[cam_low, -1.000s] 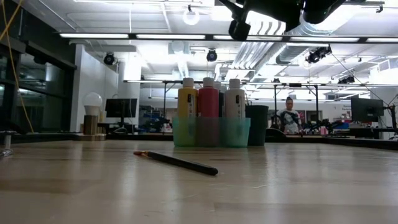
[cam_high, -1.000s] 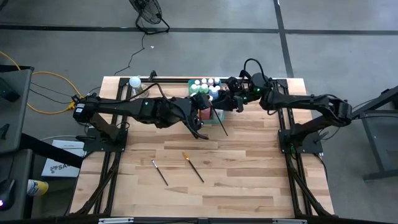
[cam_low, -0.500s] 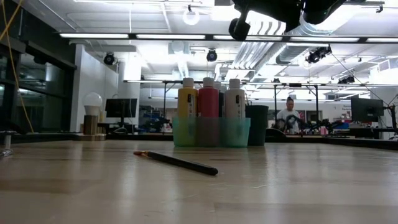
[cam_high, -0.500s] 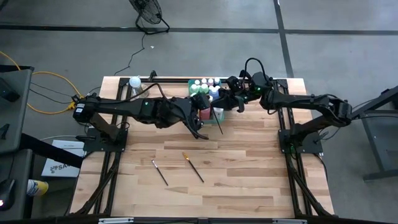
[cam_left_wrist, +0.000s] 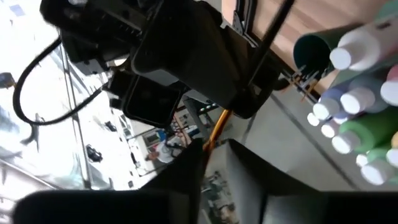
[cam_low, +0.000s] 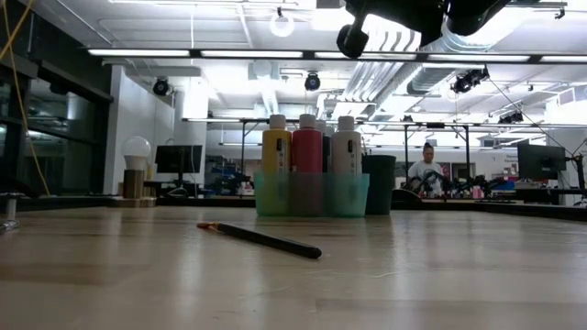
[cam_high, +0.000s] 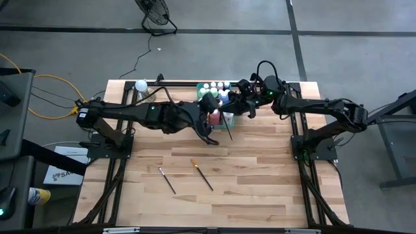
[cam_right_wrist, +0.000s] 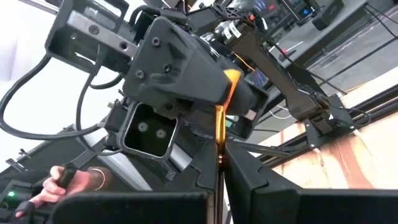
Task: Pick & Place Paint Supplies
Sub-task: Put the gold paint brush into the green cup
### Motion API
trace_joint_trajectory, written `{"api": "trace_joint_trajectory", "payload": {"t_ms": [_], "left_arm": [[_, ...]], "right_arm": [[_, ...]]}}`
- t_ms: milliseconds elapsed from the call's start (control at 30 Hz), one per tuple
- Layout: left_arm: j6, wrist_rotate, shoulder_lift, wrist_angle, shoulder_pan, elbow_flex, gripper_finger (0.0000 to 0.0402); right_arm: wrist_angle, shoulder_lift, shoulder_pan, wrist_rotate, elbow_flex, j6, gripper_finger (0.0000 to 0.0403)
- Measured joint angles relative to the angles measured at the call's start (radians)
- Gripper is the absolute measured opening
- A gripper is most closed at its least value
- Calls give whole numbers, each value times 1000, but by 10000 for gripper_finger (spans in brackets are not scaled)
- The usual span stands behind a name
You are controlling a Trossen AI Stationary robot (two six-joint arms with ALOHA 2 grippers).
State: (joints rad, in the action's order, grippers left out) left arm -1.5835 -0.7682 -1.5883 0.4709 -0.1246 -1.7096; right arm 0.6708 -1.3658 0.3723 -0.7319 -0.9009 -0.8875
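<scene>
Bulb-topped object (cam_high: 140, 85), floor fan (cam_high: 155, 14)

We are looking at a robotics lab or workshop in a large industrial hall. The wooden counter (cam_high: 260, 188) stands on a grey concrete floor (cam_high: 214, 58) crossed by dark lines, with a floor fan (cam_high: 155, 14) and yellow cables (cam_high: 49, 81) nearby. Across the counter we see exposed ceiling ducts (cam_low: 431, 55), long strip lights (cam_low: 183, 52), ceiling-mounted cameras (cam_low: 161, 87), rows of benches carrying monitors (cam_low: 541, 160), and a person (cam_low: 426, 170) seated at one of them. Both arms sit on dark metal frames (cam_high: 107, 140) clamped to the counter.
</scene>
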Motion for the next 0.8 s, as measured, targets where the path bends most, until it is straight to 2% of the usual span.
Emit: {"api": "trace_joint_trajectory", "payload": {"t_ms": [100, 267, 367, 467, 533, 633, 800], "left_arm": [[73, -23, 5, 0, 0, 0, 105], [164, -179, 9, 3, 0, 0, 166], [253, -240, 24, 33, 1, 0, 183], [404, -248, 55, 110, 1, 0, 187], [556, -247, 71, 187, 10, 0, 188], [830, -217, 100, 356, 39, 0, 188], [1265, -71, 129, 585, 110, 1, 188]], "right_arm": [[-14, 5, 4, 1, 0, 22, 5], [-97, 21, 23, 27, 0, 78, 5], [-207, 53, 44, 68, 0, 140, 4], [-328, 105, 73, 148, 0, 223, 4], [-403, 149, 92, 223, 0, 289, 4], [-504, 216, 115, 392, 0, 401, 4], [-589, 261, 126, 732, 0, 571, 4]]}}
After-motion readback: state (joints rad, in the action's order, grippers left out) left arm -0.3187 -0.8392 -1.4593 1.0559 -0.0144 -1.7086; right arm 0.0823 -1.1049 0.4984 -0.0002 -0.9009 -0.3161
